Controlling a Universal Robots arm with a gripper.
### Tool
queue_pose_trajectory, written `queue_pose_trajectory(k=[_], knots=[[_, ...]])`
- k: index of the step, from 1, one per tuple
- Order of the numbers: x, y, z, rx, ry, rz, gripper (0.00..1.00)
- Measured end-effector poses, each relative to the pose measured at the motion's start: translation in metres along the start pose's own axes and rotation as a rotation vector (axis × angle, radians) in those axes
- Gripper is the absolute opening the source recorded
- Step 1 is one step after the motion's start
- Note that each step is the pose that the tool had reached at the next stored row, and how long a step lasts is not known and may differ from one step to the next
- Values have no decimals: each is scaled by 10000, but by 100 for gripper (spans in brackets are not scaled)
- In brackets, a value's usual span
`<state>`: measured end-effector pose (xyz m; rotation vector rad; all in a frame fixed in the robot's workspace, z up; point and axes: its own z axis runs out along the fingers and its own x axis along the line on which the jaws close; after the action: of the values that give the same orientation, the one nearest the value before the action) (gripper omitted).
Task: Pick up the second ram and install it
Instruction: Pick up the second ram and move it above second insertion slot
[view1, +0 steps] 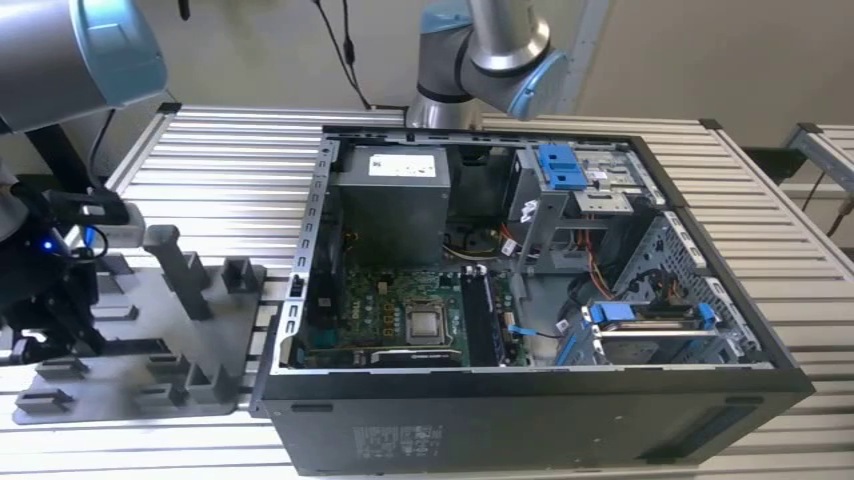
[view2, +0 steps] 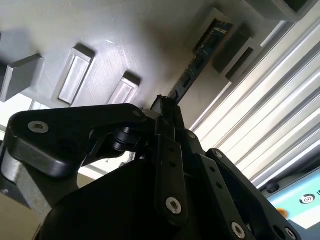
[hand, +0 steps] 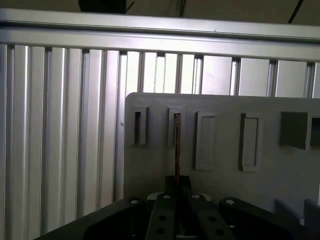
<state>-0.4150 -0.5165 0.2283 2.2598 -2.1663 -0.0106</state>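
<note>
While the second ram (view2: 200, 55) has its far end above a slot of the grey holder tray (hand: 225, 185), leaving its flat faces free for pinching, the gripper (view2: 165, 106) appears clamped on its near end.
</note>
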Motion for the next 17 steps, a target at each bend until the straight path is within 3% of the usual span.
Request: queue_pose_trajectory(k=[17], knots=[[1, 3, -226, 0, 0, 0, 14]])
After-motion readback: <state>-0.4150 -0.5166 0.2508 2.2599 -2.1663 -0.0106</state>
